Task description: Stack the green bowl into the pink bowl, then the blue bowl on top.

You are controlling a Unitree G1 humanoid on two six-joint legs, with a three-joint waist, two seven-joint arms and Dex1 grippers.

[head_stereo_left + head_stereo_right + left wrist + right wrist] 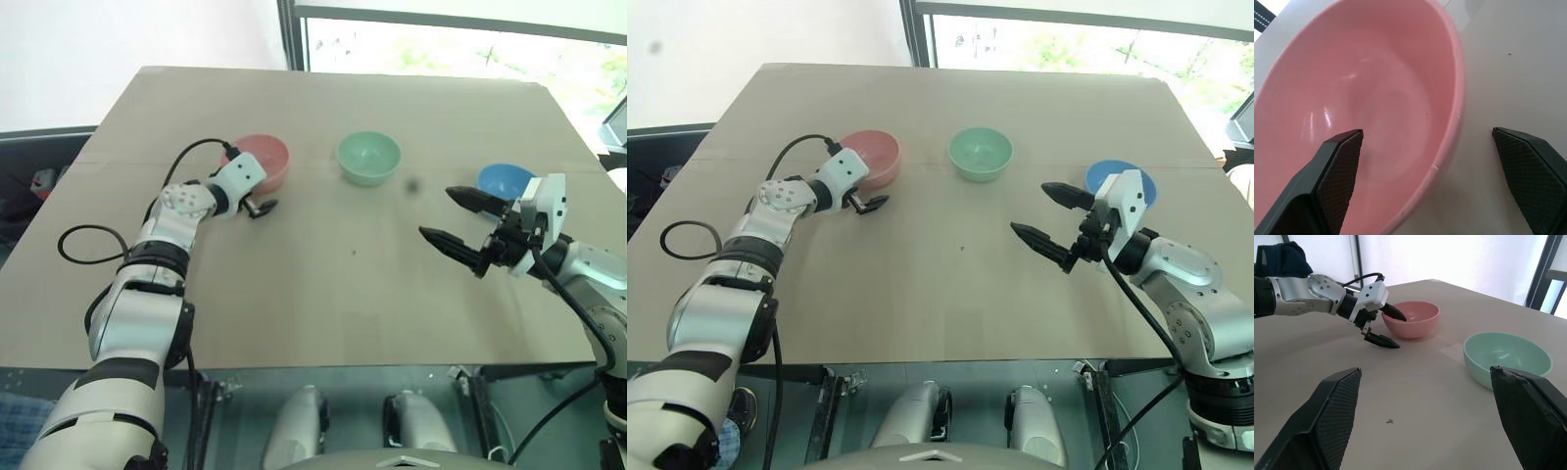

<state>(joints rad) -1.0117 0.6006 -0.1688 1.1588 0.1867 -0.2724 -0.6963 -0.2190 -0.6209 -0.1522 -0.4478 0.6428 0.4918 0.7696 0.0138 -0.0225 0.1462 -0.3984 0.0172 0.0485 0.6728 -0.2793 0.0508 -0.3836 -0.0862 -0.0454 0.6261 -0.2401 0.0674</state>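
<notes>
Beige table point(323, 294) — bright window point(460, 49) behind.

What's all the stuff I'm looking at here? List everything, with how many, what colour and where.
pink bowl: one, salmon pink, far left of the three on the table, upright, its rim between the left end effector's fingers
green bowl: one, pale mint green, middle of the row, upright, standing apart from the others
blue bowl: one, sky blue, at the right of the row, partly hidden behind the right end effector
table: one, beige-brown top, carrying all three bowls
left end effector: one, black fingers, open, one finger inside the pink bowl and one outside
right end effector: one, black fingers, open, hovering in front of the blue bowl, holding nothing
</notes>
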